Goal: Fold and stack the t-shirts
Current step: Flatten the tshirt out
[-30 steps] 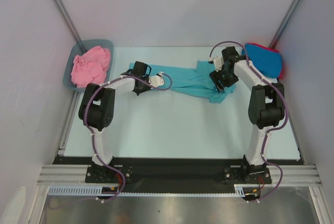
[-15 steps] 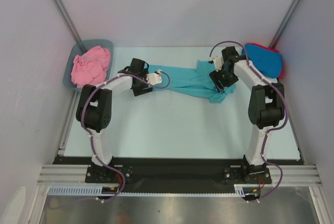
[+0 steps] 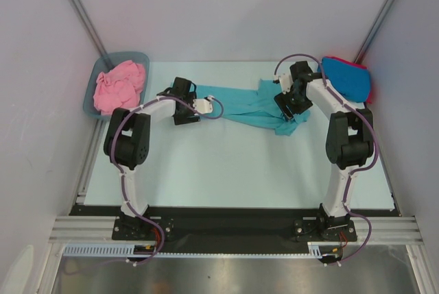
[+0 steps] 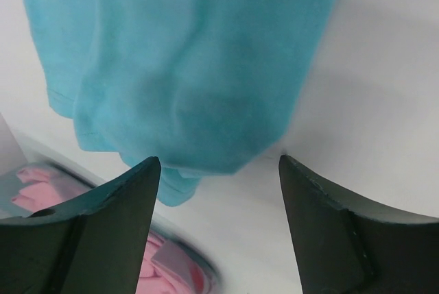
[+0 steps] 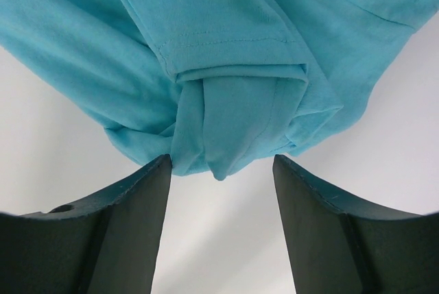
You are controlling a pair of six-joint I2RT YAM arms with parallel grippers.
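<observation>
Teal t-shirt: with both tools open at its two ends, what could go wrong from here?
1. The teal t-shirt lies twisted and bunched, not flat; the right tool, open over a folded wad, may pinch several layers and set a crooked fold.
2. The left tool is open over the end nearest the tub holding the pink t-shirt; pulling that way could drag cloth against the rim.

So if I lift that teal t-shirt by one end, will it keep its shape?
Probably not: the teal t-shirt lies bunched and creased, so it should droop and trail. It looks thin and light, judging by its soft folds. Pushed along the table, it would likely wrinkle up rather than slide whole.
</observation>
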